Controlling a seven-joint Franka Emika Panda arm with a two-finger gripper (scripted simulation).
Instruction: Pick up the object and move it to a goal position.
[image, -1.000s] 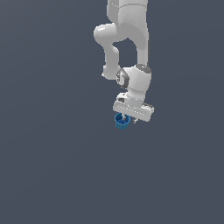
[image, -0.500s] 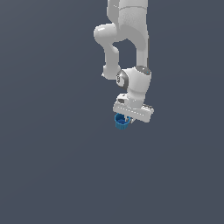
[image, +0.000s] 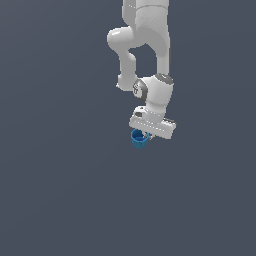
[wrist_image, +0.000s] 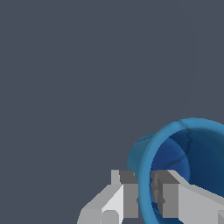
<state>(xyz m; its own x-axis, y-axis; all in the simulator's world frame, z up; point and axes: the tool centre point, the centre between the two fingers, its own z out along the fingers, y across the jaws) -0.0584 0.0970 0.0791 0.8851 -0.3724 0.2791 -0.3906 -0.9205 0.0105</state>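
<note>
The arm (image: 145, 45) reaches down from the top of the exterior view, elbow bent, wrist pointing at the floor. Right under the white gripper (image: 143, 135) sits the cup (image: 139, 138), small and blue, tucked against the gripper's end toward the exterior view's left. It's narrower than the gripper's body and tips a little, its open mouth showing.

Over to the wrist view, and here's the detail: the gripper (wrist_image: 144, 194) has the cup (wrist_image: 183, 153) by its wall. One finger (wrist_image: 127, 194) sits outside the rim, the other inside the hollow, and the thin blue wall runs straight up between the two. The jaws are clamped on that wall, pads pressing it from both sides with only the wall between them. The cup lies tilted toward the camera, so I'm looking right into its darker blue inside, with the lighter rim curving round it.

Everything around is plain dark grey (image: 60, 190). I can't tell from either view whether the cup touches that surface or hangs clear of it.
</note>
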